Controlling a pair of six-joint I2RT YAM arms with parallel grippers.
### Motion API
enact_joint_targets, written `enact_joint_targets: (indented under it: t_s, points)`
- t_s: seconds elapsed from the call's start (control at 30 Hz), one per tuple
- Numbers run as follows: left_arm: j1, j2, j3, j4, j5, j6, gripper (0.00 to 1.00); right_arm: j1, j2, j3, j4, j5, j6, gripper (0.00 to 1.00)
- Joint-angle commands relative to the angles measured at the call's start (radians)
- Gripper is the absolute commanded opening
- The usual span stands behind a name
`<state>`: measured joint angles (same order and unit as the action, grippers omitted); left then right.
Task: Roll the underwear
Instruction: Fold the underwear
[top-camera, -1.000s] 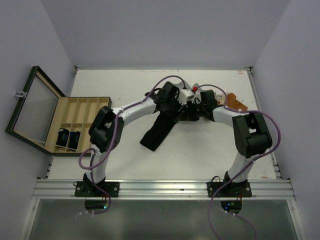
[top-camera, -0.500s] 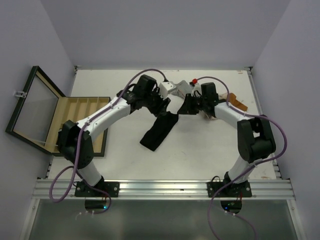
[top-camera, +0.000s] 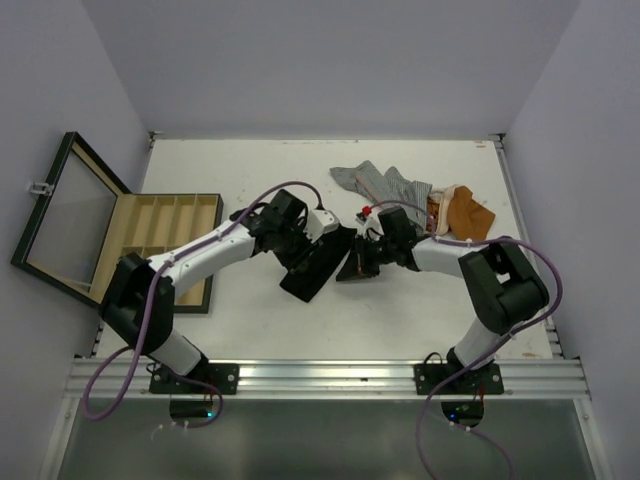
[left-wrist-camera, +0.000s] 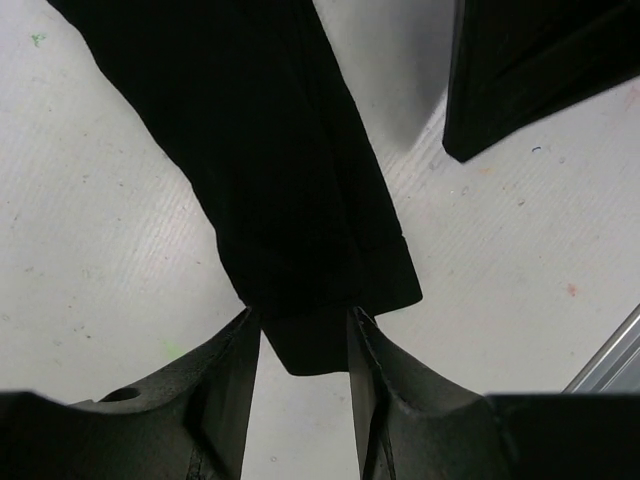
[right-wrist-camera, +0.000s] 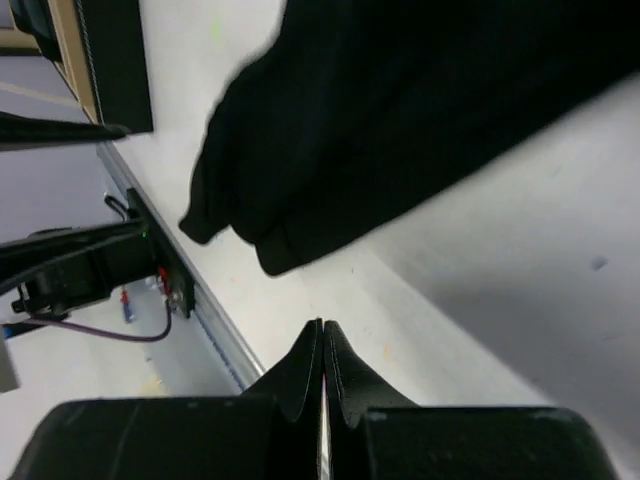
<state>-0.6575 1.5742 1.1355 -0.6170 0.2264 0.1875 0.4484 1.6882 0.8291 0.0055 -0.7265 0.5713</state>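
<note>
White table (top-camera: 250, 180) under lavender walls, with the wooden box (top-camera: 170, 203) at its left edge, lid thrown back; both my arms reach in toward the middle. Of the underwear, the black piece (top-camera: 316, 268) is the one in hand; it lies on the table between my two grippers as a long, narrow strip, flat and not yet rolled. The grey striped piece (top-camera: 385, 183) and the orange piece (top-camera: 466, 213) lie in a loose heap toward the far right, well apart from the work.

My left gripper (left-wrist-camera: 303, 318) sits low over one end of the black strip; its jaws stand part open, one on each side of the cloth's tip, and I see no pinch on it. My right gripper (right-wrist-camera: 322, 330) is closed tight on nothing, its tips just beside the black cloth rather than on it.

I judge this to be the start of the roll for the black piece: strip laid out, end lined up, no turn made. Next I would need the left jaws to close on that tip and fold it over onto the strip, keeping the turn tight and square; the right would have to open, or press down, to steady the rest of the strip so it does not drag along.
</note>
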Motion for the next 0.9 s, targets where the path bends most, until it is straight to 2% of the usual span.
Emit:
enact_joint_targets:
  t_s: [0.0,0.23,0.6,0.87]
  points:
    - [-0.031,-0.046,-0.023,0.01,-0.036,0.007,0.43,0.056,-0.035,-0.065,0.204,-0.06,0.211,0.0]
    - [-0.091,-0.037,-0.042,0.04,-0.111,0.0,0.43,0.085,0.073,-0.071,0.355,-0.036,0.396,0.0]
    - [-0.143,0.046,-0.039,0.063,-0.111,-0.019,0.43,0.108,0.2,-0.039,0.33,0.019,0.386,0.0]
    - [-0.149,0.09,-0.043,0.085,-0.159,-0.028,0.46,0.108,0.226,-0.033,0.321,0.03,0.397,0.0]
